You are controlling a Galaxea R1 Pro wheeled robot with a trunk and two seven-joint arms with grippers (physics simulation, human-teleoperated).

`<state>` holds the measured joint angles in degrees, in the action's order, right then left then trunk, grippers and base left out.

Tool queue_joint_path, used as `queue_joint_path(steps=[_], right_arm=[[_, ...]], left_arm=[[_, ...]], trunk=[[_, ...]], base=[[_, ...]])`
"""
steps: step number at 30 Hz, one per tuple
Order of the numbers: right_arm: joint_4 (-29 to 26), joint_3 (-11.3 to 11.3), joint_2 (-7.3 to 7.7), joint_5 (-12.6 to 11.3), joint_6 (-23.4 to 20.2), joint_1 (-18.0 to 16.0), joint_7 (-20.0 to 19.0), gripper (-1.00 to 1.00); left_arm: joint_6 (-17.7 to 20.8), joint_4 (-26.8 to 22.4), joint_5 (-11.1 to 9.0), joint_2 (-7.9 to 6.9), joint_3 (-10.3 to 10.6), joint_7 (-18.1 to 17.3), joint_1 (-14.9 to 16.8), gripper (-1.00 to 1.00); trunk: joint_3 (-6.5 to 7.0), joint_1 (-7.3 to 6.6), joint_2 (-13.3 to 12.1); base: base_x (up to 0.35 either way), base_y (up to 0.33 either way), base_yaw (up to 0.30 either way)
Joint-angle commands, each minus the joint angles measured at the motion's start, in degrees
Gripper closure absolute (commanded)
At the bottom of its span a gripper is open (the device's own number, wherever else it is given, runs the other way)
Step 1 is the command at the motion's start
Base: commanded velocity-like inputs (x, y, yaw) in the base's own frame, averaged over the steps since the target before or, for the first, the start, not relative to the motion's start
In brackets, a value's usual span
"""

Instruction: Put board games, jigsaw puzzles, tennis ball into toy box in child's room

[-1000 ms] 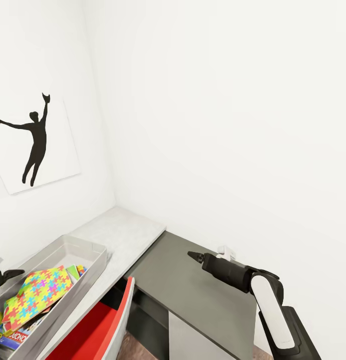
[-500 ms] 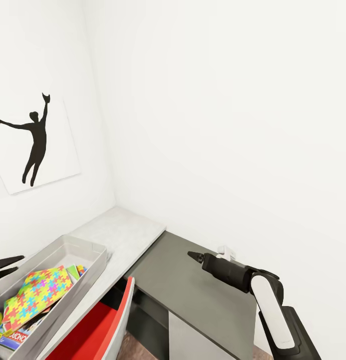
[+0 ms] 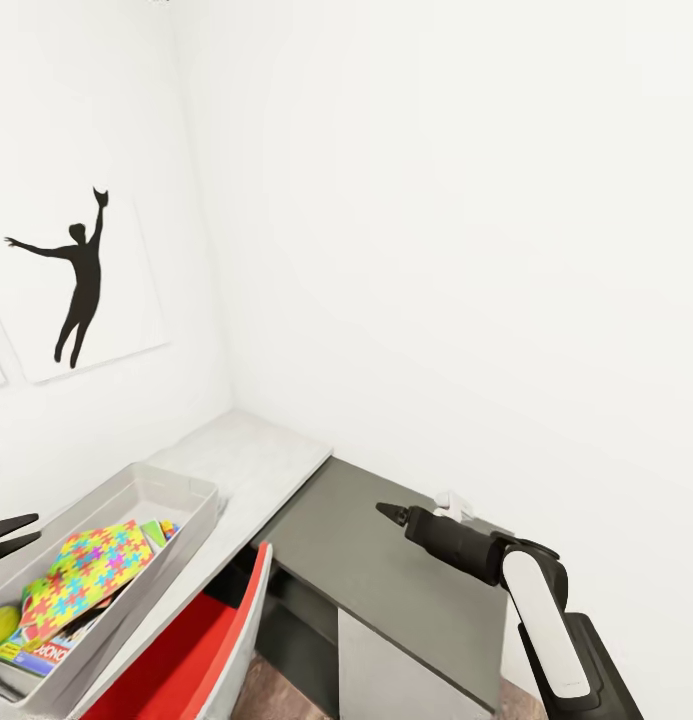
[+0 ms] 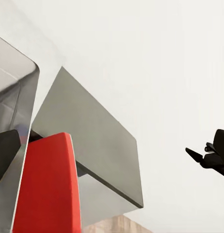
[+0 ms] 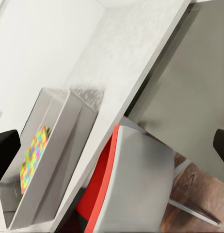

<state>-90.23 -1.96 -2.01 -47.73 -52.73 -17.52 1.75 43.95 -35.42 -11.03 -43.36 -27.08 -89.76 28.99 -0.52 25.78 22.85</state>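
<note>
In the toy box [image 3: 191, 497] on the table [image 3: 256, 462], a jigsaw puzzle [image 3: 86, 572] was seen; both end effectors, left [image 3: 8, 534] and right [image 3: 391, 514], were open and empty, so the room should be checked slowly.

Legible text: one item only. In the head view, a board game box [image 3: 41, 655] lies in the toy box [image 3: 176, 492] at about 8 o'clock in the frame, mostly covered by a jigsaw puzzle [image 3: 81, 578]. Its exposed lid edge carries large red-and-white lettering, seen upside down and partly cut off; the characters cannot be made out with certainty. The wall picture [image 3: 78, 285] at 9 o'clock shows a black silhouette, no writing.
</note>
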Motion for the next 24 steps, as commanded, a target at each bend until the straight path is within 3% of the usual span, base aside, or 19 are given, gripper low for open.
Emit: queue_joint_path(steps=[1,13,24], right_arm=[[0.0,0.0,0.0,-0.1,-0.2,0.0,0.2,-1.0],[0.1,0.1,0.07,0.4,-0.1,0.0,0.2,-1.0],[0.1,0.4,0.07,-0.1,-0.1,0.2,-0.6,-1.0]], left_arm=[[0.6,0.0,0.1,0.01,0.0,-0.2,0.0,-1.0],[0.6,0.0,0.1,0.03,0.0,-0.2,0.0,-1.0],[0.6,-0.1,0.1,0.03,0.0,-0.2,0.0,-1.0]], trunk=[[-0.06,0.01,0.1],[-0.06,0.01,0.1],[-0.06,0.01,0.1]], base=[[-0.077,0.0,0.0],[-0.018,-0.002,0.0],[-0.067,-0.104,0.0]])
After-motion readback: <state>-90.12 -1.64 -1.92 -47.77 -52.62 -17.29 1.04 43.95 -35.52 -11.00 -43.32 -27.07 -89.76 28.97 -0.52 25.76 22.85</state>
